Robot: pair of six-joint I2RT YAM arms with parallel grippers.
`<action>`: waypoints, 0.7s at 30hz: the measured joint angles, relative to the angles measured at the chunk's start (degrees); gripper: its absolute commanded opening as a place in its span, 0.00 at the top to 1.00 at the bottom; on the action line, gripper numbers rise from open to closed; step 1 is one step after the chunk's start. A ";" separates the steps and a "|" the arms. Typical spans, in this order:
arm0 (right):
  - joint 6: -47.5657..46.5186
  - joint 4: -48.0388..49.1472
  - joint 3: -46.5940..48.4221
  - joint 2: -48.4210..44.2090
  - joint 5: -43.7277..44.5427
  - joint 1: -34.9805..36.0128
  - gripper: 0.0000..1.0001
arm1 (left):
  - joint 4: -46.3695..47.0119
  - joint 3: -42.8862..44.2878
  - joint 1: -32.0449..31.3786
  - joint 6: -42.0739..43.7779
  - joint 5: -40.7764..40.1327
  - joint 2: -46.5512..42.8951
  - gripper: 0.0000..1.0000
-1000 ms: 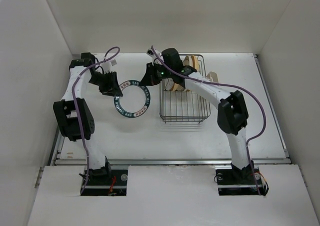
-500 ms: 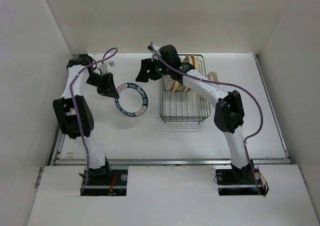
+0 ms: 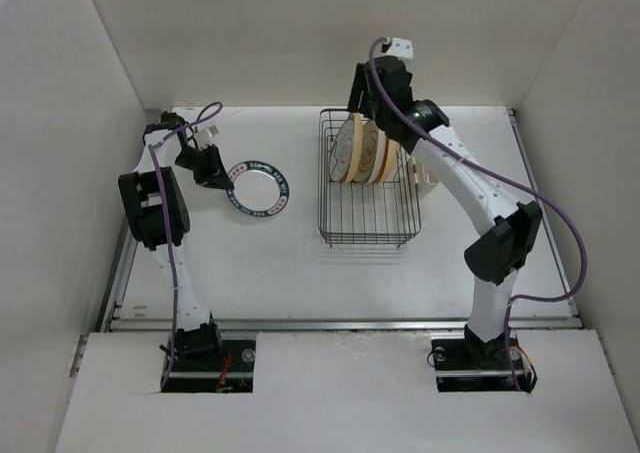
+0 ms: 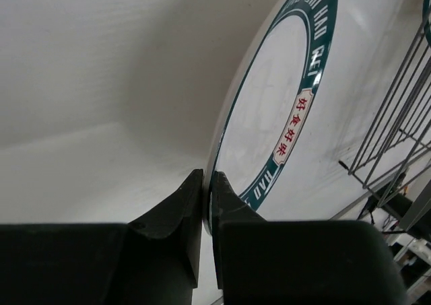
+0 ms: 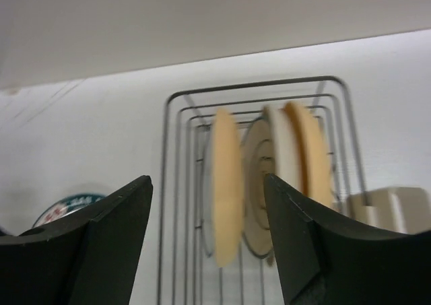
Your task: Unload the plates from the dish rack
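The left gripper (image 3: 226,177), in the upper left of the overhead frame, is clamping the left rim of the teal-rimmed plate (image 3: 257,188), which is sitting low over the table (image 3: 300,273), well apart from the dish rack (image 3: 366,213). Whether the plate is resting fully on the surface cannot be told. The left wrist view is showing what the overhead cannot: the two dark fingers (image 4: 182,204) are nearly together, with the thin plate edge pinched between them. It is also showing red characters on the plate's teal band (image 4: 296,126) and rack wires at the right edge. The right gripper (image 3: 362,105) is hanging above the far end of the rack at the upper centre, holding nothing. Its own camera is showing the jaws spread wide, framing the tan plates (image 5: 225,184) that are standing on edge between the rack's wires (image 5: 256,85). That view is also catching a beige holder (image 5: 387,204) at the lower right and a sliver of the teal-rimmed plate (image 5: 67,207) at the lower left.
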 measured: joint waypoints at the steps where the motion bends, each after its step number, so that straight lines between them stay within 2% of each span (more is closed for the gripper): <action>1: 0.33 -1.01 0.17 -0.37 2.16 -1.18 0.29 | 0.17 0.94 0.20 -0.72 0.07 1.07 1.00; 3: 0.92 -2.62 0.07 -0.31 4.79 -3.26 0.31 | 0.57 2.54 0.46 -2.01 0.07 2.71 0.98; 7: 2.10 -5.62 -1.86 1.14 6.58 -6.80 0.36 | 1.40 3.96 0.68 -3.78 -1.51 3.96 0.82; 8: 2.29 -6.01 -2.34 1.57 6.56 -7.19 0.36 | 1.75 4.07 0.72 -3.96 -2.56 4.11 0.82; 9: 2.75 -6.38 -2.97 1.92 6.51 -7.52 0.37 | 2.08 4.15 0.70 -4.17 -3.69 4.33 0.78; 10: 2.91 -6.84 -3.56 2.29 6.43 -7.67 0.37 | 2.32 4.15 0.70 -4.22 -4.68 4.52 0.68; 11: 3.15 -7.17 -4.02 2.56 6.34 -7.74 0.39 | 2.45 4.15 0.70 -4.20 -5.44 4.66 0.65; 17: 4.13 -8.63 -4.90 4.17 6.32 -7.91 0.45 | 2.32 4.15 0.72 -4.46 -8.72 4.79 0.55; 21: 4.61 -9.03 -5.07 4.57 6.73 -7.91 0.49 | 1.95 4.15 0.72 -4.42 -10.47 4.37 0.36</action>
